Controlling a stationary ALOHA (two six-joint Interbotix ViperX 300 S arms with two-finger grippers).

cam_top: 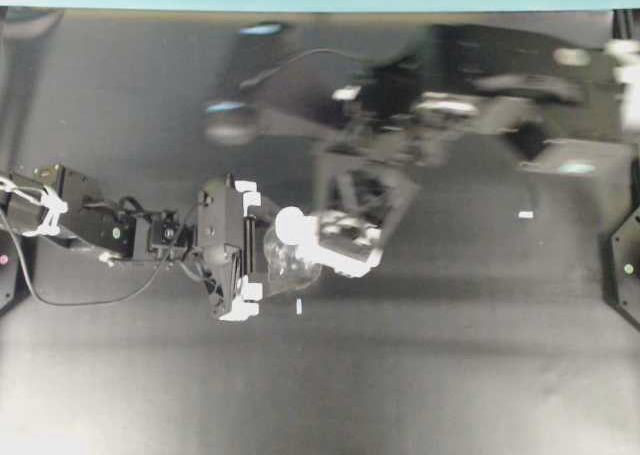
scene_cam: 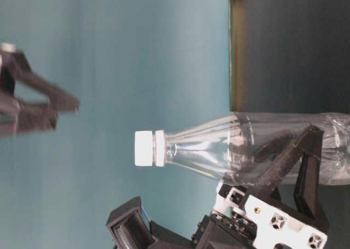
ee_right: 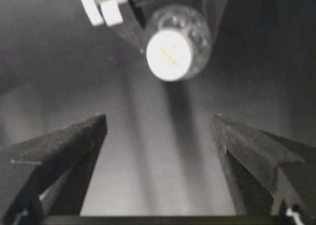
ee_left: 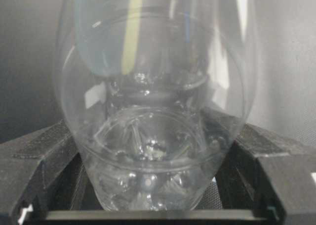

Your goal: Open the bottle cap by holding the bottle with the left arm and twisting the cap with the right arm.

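Note:
The clear plastic bottle (cam_top: 292, 260) stands upright with its body between the fingers of my left gripper (cam_top: 248, 247), which is shut on it. In the left wrist view the bottle (ee_left: 153, 111) fills the frame, and a black finger (ee_left: 44, 153) presses on each side. Its white bottle cap (scene_cam: 145, 148) is on the neck, and nothing touches it. My right gripper (ee_right: 158, 123) is open and empty, facing the cap (ee_right: 169, 54) from a distance. In the table-level view the right gripper (scene_cam: 33, 104) is blurred and well off the cap.
The table top (cam_top: 450, 375) is dark, with a teal wall (scene_cam: 136, 52) behind it. Small white marks (cam_top: 525, 214) lie on the table to the right of the bottle. A black arm base (cam_top: 625, 265) stands at the right edge.

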